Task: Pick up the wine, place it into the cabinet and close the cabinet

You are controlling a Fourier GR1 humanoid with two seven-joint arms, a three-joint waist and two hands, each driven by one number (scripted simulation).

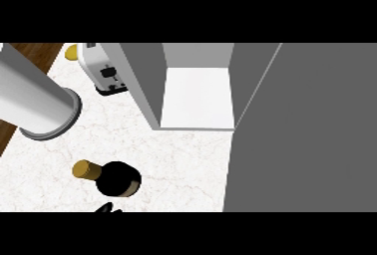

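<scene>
Wine bottle (115, 178) standing on marble counter (177, 154), lower left of frame; open cabinet (197, 97) at upper centre. Black fingertips of one hand (108, 209) just below bottle; finger state and side unclear

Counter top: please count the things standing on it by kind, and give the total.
Wine bottle: 1
Toaster: 1
Cabinet, door open: 1
Yellow thing behind the toaster, kind unclear: 1
White cylinder with grey base, kind unclear: 1
Total: 5
</scene>
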